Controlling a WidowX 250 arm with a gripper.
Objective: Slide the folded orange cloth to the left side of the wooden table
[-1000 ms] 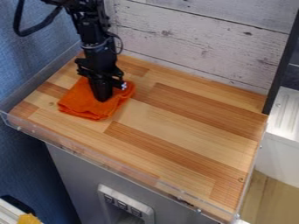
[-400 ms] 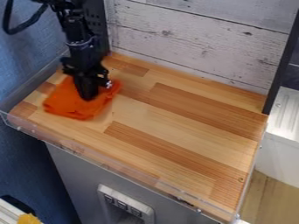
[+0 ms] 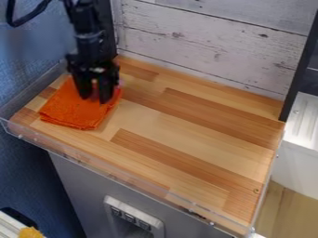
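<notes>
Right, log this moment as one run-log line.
gripper: open, fingers apart | at: folded orange cloth | contact: unclear | surface: wooden tabletop, picture's left end

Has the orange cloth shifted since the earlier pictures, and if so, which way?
Yes. The orange cloth has moved toward the left of the view, closer to the grey side panel along the edge of the wooden board.

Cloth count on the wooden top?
1: the orange cloth, folded, near the left end of the wooden top, partly covered by the gripper. Another could be hidden beneath it.
</notes>
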